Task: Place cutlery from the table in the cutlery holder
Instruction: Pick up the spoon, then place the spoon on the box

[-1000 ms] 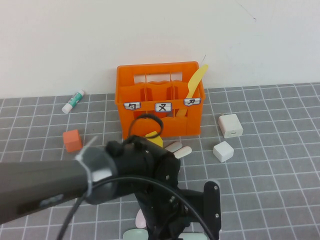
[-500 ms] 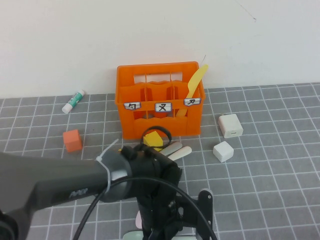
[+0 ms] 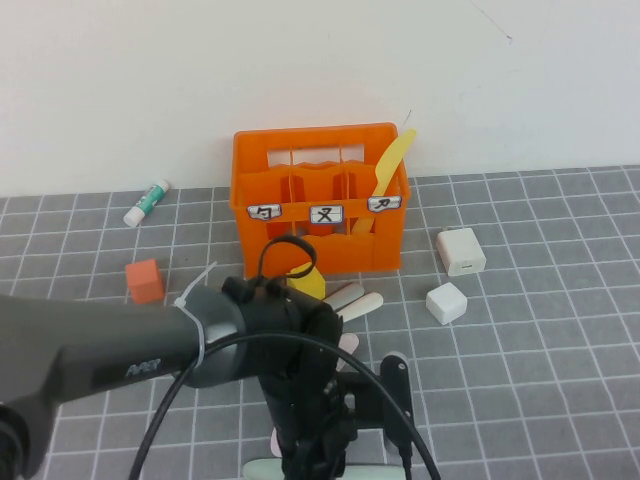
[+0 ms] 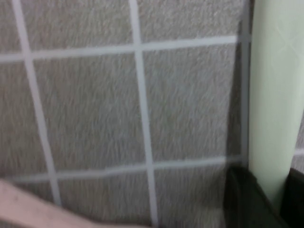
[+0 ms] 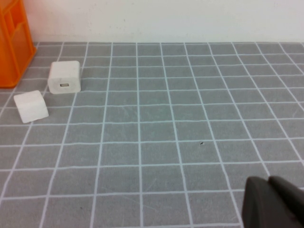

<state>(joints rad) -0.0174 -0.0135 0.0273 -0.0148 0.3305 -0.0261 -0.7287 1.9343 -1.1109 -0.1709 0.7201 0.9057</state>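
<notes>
One yellow plastic knife (image 3: pixel 390 165) stands in the bright orange slotted holder's (image 3: pixel 316 200) right compartment; cream knife (image 3: pixel 357 303), pink spoon (image 3: pixel 281 438) and mint spoon (image 4: pixel 275 95) remain on the grey gridded counter (image 3: pixel 540 380). At six o'clock my left end effector (image 3: pixel 325 455) closes around the mint spoon, grip unconfirmed; my right end effector (image 5: pixel 270 202) rests clenched beyond four o'clock

Orange cutlery holder (image 3: pixel 320 215), grey white-gridded table (image 3: pixel 540 340).
</notes>
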